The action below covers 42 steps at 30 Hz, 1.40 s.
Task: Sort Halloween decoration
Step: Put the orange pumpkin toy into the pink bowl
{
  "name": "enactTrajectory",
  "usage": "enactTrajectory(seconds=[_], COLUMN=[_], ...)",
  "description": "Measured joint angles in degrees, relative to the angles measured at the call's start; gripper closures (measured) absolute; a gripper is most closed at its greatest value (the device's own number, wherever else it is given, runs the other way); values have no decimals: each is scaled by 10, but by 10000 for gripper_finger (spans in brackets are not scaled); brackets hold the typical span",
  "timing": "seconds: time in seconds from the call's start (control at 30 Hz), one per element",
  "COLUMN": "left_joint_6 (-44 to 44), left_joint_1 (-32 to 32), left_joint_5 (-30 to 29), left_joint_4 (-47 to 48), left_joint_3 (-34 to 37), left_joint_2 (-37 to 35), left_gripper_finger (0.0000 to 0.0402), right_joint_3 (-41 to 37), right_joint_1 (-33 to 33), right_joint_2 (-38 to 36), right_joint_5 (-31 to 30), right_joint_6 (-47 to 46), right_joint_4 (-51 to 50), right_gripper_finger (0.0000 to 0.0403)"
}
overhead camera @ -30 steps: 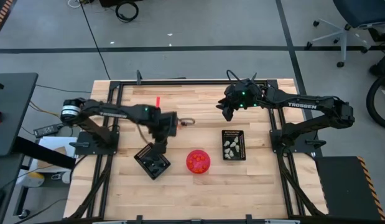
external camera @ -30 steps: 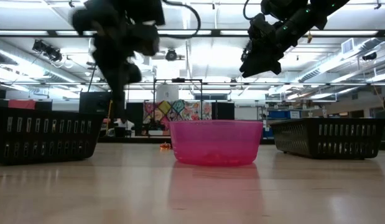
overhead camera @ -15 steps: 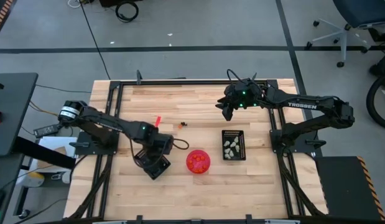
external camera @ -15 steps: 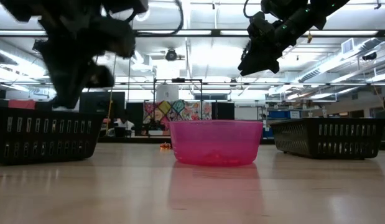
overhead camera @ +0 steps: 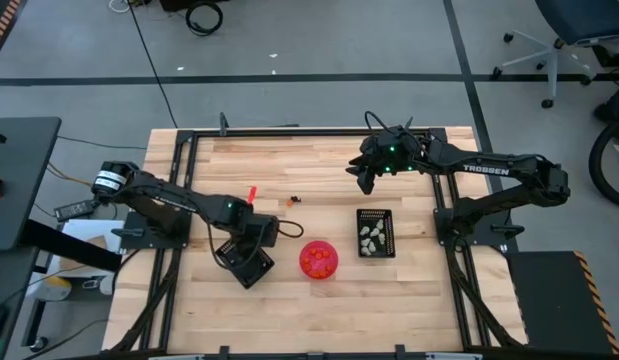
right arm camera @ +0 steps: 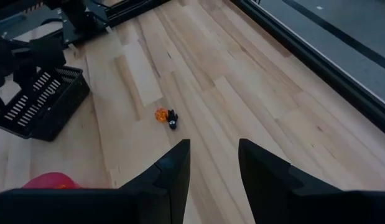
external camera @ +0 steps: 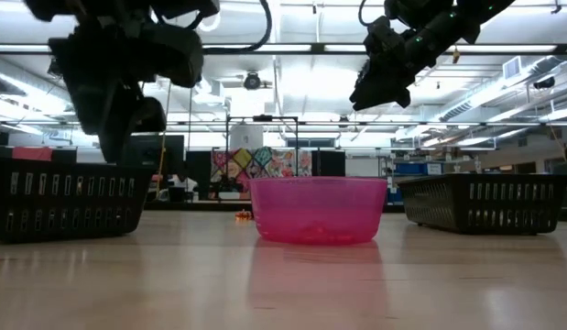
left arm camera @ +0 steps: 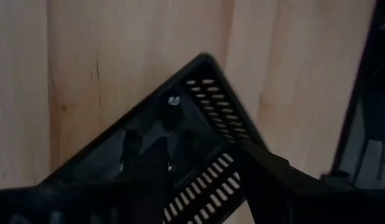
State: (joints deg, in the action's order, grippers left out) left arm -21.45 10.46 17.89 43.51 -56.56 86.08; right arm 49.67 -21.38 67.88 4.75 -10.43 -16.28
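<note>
My left gripper (overhead camera: 245, 250) hangs open just above the black grid tray (overhead camera: 251, 268) at the table's near left, its fingers (left arm camera: 148, 158) apart over the tray's dark inside (left arm camera: 180, 118). It holds nothing that I can see. My right gripper (right arm camera: 214, 162) hovers open and empty high over the far middle (overhead camera: 367, 180). One orange piece (right arm camera: 161, 114) and one black piece (right arm camera: 173, 118) lie side by side on the wood (overhead camera: 289, 201). The pink bowl (overhead camera: 318, 259) holds orange pieces. The right tray (overhead camera: 375, 232) holds whitish pieces.
A small red stick (overhead camera: 254, 190) sits on my left arm near the wrist. Black frame rails (overhead camera: 289, 131) run along the table's far edge and both sides. Bare wood stretches between the two loose pieces and the bowl (external camera: 318, 209).
My left gripper has swung from near the two loose pieces toward the table's near left, come down a little over the left tray, rolled at the wrist, and opened there. The right arm has kept still.
</note>
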Motion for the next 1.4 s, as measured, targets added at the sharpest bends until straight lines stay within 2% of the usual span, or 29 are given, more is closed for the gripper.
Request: enactTrajectory(seconds=[0.1, 0.3, 0.43, 0.57, 0.8, 0.97, 1.17, 1.4], left_joint_6=[2, 23, 34, 63, 63, 78, 91, 93], left_joint_1=[-19, -84, -145, -180, -202, -214, -235, -234], left_joint_5=[-9, -76, -98, -99, -196, -232, -234, -239], left_joint_4=[-8, -28, -33, -79, -146, -184, -233, -239], left_joint_3=[-18, -31, -31, -31, -31, -31, -31, -31], left_joint_2=[0, 3, 41, 87, 122, 123, 151, 191], left_gripper_finger=[243, 256, 258, 252, 220, 190, 182, 182], right_joint_3=[0, 0, 0, 0, 0, 0, 0, 0], right_joint_1=[0, 0, 0, 0, 0, 0, 0, 0], right_joint_2=[0, 0, 0, 0, 0, 0, 0, 0], right_joint_5=[0, 0, -5, -7, -7, -7, -8, -8], right_joint_6=[1, -1, -2, -5, -31, -31, -30, -29], right_joint_4=[1, 4, 6, 8, 8, 8, 8, 7], right_gripper_finger=[263, 263, 263, 263, 263, 263, 263, 263])
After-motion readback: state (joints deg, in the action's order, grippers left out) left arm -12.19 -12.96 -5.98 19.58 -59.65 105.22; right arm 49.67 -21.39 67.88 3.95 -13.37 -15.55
